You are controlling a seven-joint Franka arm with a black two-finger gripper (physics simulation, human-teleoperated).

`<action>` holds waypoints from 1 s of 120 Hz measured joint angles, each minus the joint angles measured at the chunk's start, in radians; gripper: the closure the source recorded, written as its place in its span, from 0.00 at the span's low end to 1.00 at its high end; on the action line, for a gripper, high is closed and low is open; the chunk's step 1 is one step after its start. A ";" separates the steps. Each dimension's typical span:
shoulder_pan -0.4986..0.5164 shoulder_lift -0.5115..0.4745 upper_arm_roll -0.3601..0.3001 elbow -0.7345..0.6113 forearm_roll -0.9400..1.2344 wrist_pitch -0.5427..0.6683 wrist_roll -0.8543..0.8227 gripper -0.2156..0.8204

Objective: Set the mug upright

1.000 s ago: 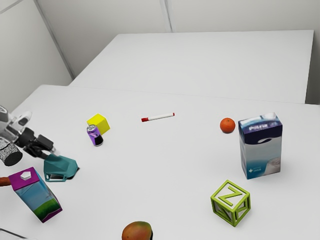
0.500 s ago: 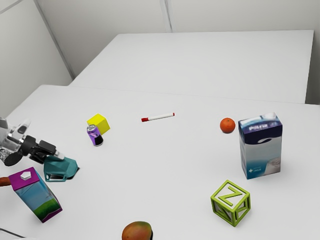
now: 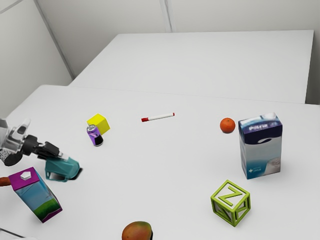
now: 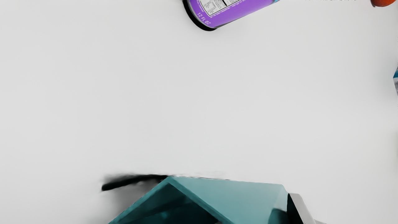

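The teal mug lies on its side near the exterior view's left edge, with its handle toward the near left. My gripper is at its upper side, shut on it. In the wrist view the mug shows its dark opening on one side, and one grey finger with a black pad presses against the end away from that opening. The other finger is mostly hidden by the mug. A dark shadow shows beside the mug.
Close by stand a purple-topped carton, a purple can and a yellow block. Farther off are a marker, an orange, a white-blue box, a green letter cube and a mango.
My hand has come down and toward the exterior view's right. The mug has shifted slightly the same way and tilted a little, with its shadow more exposed.
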 joint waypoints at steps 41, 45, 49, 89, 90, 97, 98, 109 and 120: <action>-0.022 -0.079 -0.004 -0.007 -0.001 -0.001 0.029 0.91; -0.026 -0.092 -0.004 -0.007 0.001 -0.001 0.031 0.91; -0.031 -0.105 -0.004 -0.008 0.003 -0.001 0.032 0.91; -0.159 -0.230 -0.002 0.010 0.183 0.005 -0.046 0.92; -0.166 -0.233 -0.002 0.010 0.190 0.005 -0.051 0.93; -0.215 -0.253 -0.002 0.011 0.234 0.005 -0.086 0.93; -0.221 -0.256 -0.002 0.011 0.240 0.004 -0.092 0.93; -0.284 -0.283 -0.002 0.016 0.312 0.004 -0.155 0.93; -0.333 -0.300 -0.002 0.020 0.379 0.005 -0.224 0.93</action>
